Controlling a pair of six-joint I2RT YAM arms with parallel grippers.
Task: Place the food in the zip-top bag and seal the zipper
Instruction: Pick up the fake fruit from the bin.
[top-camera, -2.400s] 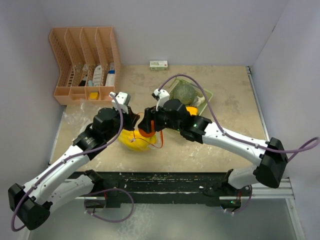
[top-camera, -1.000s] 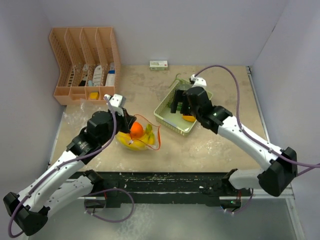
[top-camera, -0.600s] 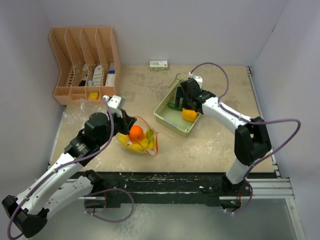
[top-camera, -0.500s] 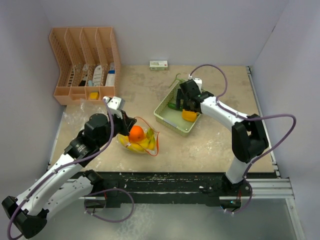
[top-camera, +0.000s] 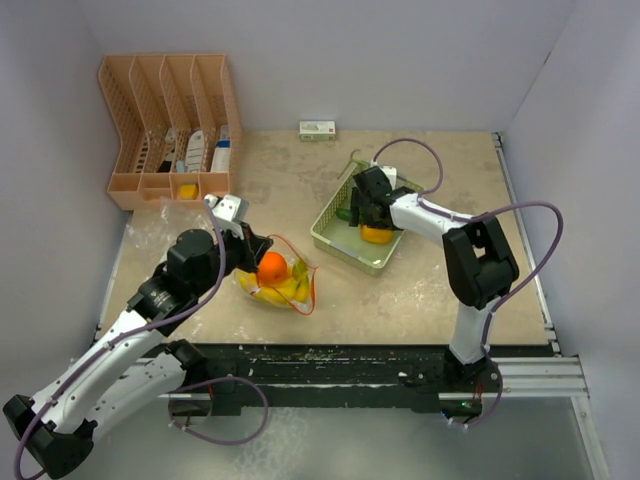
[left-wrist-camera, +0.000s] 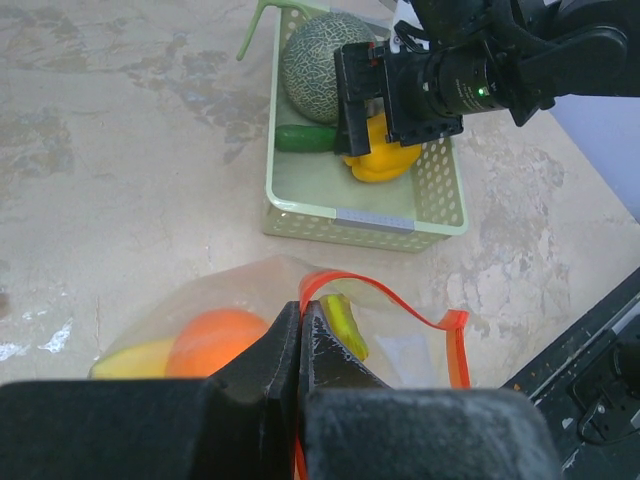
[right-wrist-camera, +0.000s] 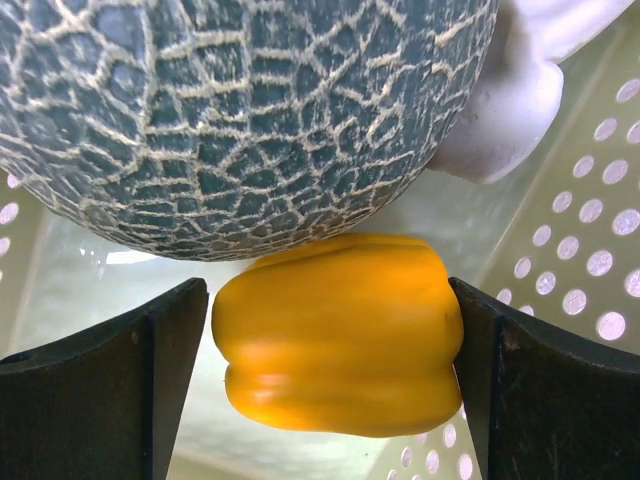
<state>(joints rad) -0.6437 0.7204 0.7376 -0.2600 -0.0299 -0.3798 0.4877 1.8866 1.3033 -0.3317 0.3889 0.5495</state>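
A clear zip-top bag (top-camera: 285, 290) with a red zipper (left-wrist-camera: 405, 300) lies open on the table. Inside it are an orange (top-camera: 272, 266) and a yellow banana bunch (top-camera: 292, 288). My left gripper (left-wrist-camera: 302, 312) is shut on the bag's red rim and holds the mouth up. The pale green basket (top-camera: 382, 261) contains a netted melon (left-wrist-camera: 318, 78), a dark green cucumber (left-wrist-camera: 303, 138), a white piece (right-wrist-camera: 512, 100) and a yellow pepper (right-wrist-camera: 340, 335). Down in the basket, my right gripper (right-wrist-camera: 330, 350) is open, one finger on each side of the pepper.
An orange file organizer (top-camera: 170, 125) with small items stands at the back left. A small white box (top-camera: 317, 129) lies against the back wall. Grey walls close the table at the back and right. The right arm's cable (top-camera: 520, 215) loops over the table's right side.
My right arm left the bag, where the orange now lies, swung to the basket and came down around the yellow pepper. The left gripper kept its hold on the bag rim.
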